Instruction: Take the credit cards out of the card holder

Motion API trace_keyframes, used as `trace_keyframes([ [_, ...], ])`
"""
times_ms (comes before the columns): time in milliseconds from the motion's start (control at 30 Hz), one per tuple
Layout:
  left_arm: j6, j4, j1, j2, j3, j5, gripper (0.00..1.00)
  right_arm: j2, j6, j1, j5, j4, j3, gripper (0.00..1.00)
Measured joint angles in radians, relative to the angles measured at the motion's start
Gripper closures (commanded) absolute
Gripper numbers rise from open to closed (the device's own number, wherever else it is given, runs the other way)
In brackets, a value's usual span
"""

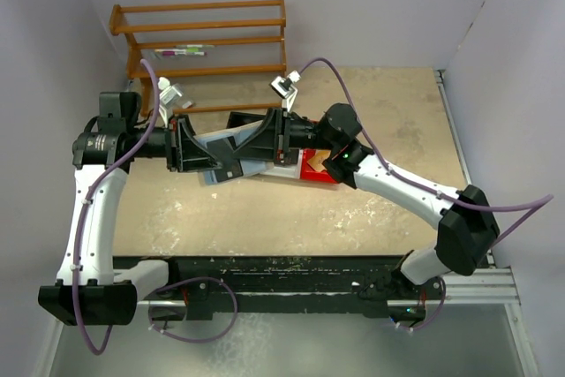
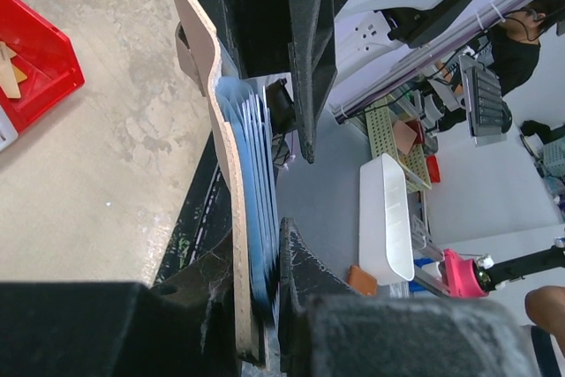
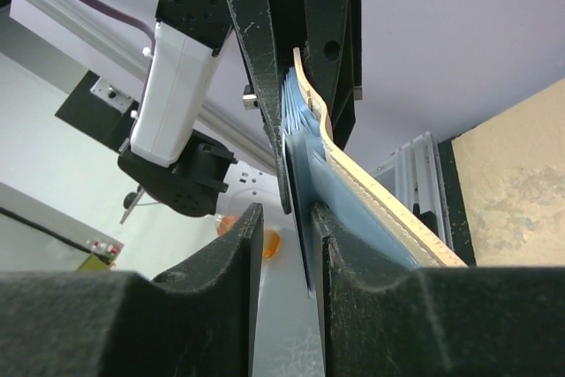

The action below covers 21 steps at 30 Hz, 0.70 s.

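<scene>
Tan card holder (image 2: pixel 225 156) above the tabletop (image 2: pixel 106 147): left end effector (image 2: pixel 260 306) clenched on it (blue sleeves (image 2: pixel 256 183) included), right end effector (image 3: pixel 291 245) slightly parted around the sleeves.

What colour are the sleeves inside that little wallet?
Blue, in the tan card holder; left wrist view shows the sleeves best.

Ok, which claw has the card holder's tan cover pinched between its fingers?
The left claw: it clamps the card holder, tan cover and blue sleeves together; the right claw has that cover outside its fingers.
</scene>
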State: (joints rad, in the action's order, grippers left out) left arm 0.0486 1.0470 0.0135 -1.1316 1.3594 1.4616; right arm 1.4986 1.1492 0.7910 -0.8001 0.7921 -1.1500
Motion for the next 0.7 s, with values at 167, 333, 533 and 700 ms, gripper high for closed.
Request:
trace_keyframes([
  [167, 0.045, 0.04, 0.002, -0.001, 0.003, 0.001, 0.88, 0.016, 0.019, 0.0, -0.012, 0.008, -0.013, 0.8],
  [333, 0.07, 0.062, 0.008, -0.001, 0.007, -0.001, 0.88, 0.049, 0.045, -0.006, -0.03, 0.033, -0.026, 0.86],
  [533, 0.095, 0.082, 0.01, -0.002, 0.009, -0.003, 0.87, 0.055, 0.084, -0.008, -0.04, 0.076, -0.026, 0.68],
  [700, 0.105, 0.092, 0.01, -0.003, 0.012, 0.003, 0.87, 0.06, 0.108, -0.011, -0.04, 0.102, -0.028, 0.84],
])
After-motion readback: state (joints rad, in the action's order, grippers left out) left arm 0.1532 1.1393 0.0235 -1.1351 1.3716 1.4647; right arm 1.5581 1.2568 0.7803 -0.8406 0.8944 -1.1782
